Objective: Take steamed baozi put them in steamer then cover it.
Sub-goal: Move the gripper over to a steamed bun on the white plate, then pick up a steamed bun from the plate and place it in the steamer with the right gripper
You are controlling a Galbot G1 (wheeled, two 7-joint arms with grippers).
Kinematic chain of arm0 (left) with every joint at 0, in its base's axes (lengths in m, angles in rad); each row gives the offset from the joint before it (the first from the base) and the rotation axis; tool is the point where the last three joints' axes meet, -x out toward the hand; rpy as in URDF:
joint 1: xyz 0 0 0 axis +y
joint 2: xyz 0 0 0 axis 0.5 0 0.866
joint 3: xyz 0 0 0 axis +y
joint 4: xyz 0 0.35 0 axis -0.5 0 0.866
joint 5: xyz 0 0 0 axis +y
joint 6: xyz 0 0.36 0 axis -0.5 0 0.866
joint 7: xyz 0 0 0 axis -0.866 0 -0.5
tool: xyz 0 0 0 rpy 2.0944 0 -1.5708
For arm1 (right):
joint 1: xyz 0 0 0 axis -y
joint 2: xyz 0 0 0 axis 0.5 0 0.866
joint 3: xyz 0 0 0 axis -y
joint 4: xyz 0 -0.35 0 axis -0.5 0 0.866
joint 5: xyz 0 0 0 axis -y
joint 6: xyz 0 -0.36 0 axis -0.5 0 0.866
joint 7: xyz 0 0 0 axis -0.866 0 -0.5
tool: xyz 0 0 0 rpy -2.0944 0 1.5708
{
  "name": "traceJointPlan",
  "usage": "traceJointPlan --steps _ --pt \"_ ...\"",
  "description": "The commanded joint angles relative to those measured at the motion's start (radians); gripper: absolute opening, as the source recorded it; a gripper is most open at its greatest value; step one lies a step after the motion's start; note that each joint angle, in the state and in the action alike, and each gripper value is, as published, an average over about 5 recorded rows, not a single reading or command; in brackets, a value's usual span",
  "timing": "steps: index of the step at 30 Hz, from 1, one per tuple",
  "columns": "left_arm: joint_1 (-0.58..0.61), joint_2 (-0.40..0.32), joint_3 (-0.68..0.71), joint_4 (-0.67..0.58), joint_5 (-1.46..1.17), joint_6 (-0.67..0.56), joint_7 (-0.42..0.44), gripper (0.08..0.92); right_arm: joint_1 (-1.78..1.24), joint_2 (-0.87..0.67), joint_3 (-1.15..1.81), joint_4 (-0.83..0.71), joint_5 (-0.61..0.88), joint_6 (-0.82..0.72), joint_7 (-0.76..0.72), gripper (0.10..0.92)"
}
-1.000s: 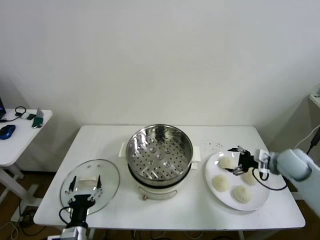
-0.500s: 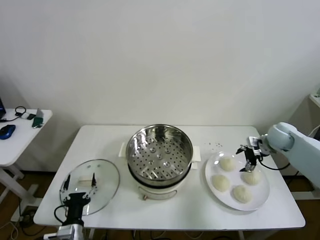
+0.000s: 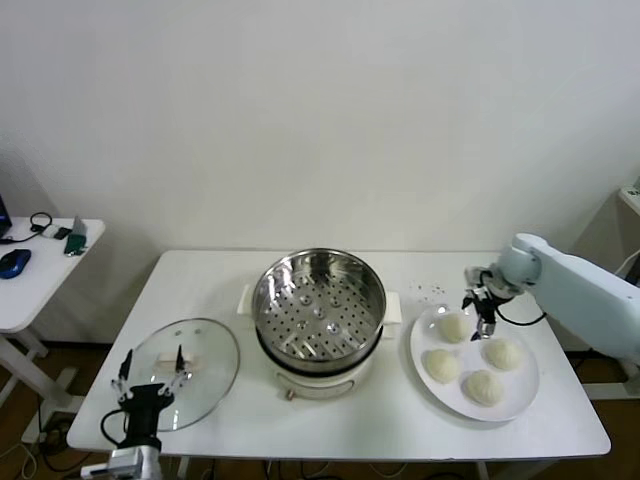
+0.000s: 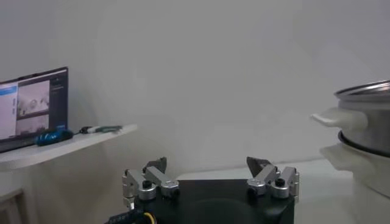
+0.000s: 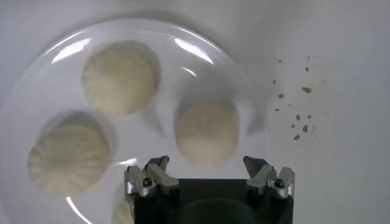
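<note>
Several cream-white baozi lie on a white plate at the table's right. My right gripper hangs open just above the far-left baozi; in the right wrist view that baozi lies just ahead of the open gripper, untouched. The shiny steamer stands empty mid-table on its white base. The glass cover lies flat at front left. My left gripper is open over the cover's near edge, holding nothing. In the left wrist view the open gripper points level, with the steamer to one side.
Crumbs dot the table between the steamer and the plate. A small side table with a mouse and cables stands left of the main table, and a laptop shows on it in the left wrist view.
My right arm has swung from the plate's right side round to its far side, so the gripper now hangs over the far-left baozi. My left gripper drew back slightly toward the front-left.
</note>
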Motion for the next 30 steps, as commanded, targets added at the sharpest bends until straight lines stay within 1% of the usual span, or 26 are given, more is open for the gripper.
traceJointPlan --steps 1,12,19,25,30 --pt "-0.001 0.001 -0.002 0.002 -0.001 0.002 -0.004 0.823 0.028 0.065 -0.051 -0.072 0.002 0.001 -0.011 0.823" --pt "0.002 0.010 -0.013 0.004 -0.007 0.004 -0.010 0.823 0.004 0.099 -0.041 -0.109 -0.005 0.019 -0.012 0.820" --pt "0.003 0.011 -0.014 0.000 -0.013 0.007 -0.012 0.823 0.009 0.094 -0.039 -0.106 -0.014 0.033 -0.013 0.736" --pt "0.008 0.011 -0.015 0.000 -0.018 0.009 -0.013 0.823 0.011 0.087 -0.038 -0.100 -0.018 0.041 -0.017 0.696" --pt "0.013 0.011 -0.016 -0.004 -0.021 0.010 -0.013 0.823 0.044 0.065 -0.053 -0.065 -0.002 0.050 -0.020 0.690"
